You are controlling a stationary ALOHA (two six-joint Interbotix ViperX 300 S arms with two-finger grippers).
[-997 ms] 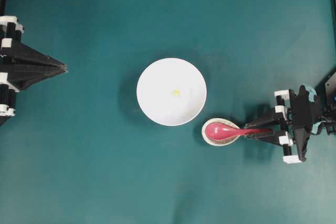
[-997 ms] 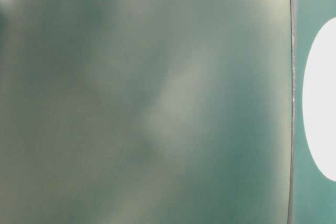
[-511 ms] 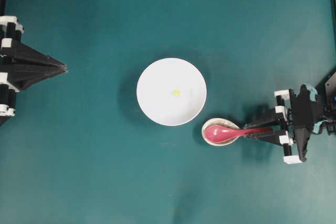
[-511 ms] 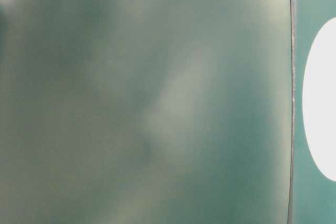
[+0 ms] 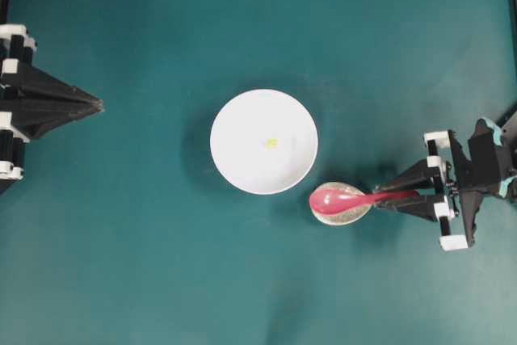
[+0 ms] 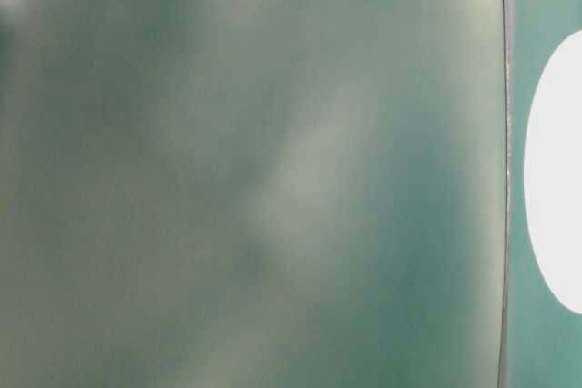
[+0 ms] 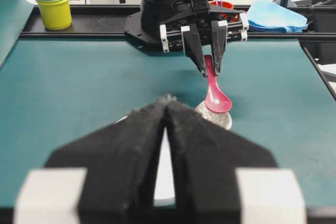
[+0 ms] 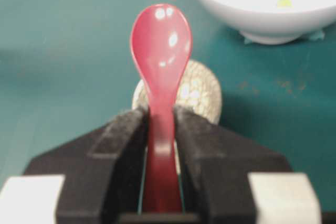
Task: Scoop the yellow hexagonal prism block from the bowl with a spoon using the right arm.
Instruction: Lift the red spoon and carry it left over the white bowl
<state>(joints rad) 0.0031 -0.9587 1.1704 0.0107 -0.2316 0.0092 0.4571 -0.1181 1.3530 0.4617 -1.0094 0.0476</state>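
Note:
The white bowl (image 5: 242, 159) sits mid-table with the tiny yellow hexagonal prism block (image 5: 271, 143) inside it. The red spoon (image 5: 333, 199) has its scoop over the speckled spoon rest (image 5: 355, 212), just right of and below the bowl. My right gripper (image 5: 388, 197) is shut on the spoon's handle. In the right wrist view the spoon (image 8: 161, 40) sticks out from the gripper (image 8: 160, 115) above the rest (image 8: 202, 95), with the bowl (image 8: 252, 22) and block (image 8: 284, 3) beyond. My left gripper (image 5: 97, 105) is shut and empty at the far left.
In the left wrist view a yellow cup stack with a blue rim (image 7: 54, 6) and a blue cloth (image 7: 275, 17) lie beyond the far table edge. The table-level view is blurred green, with only the bowl's edge (image 6: 555, 170) showing.
The right arm's wrist has risen while the fingers stay closed on the handle. The spoon's scoop has risen a little over the rest. The left arm has not moved.

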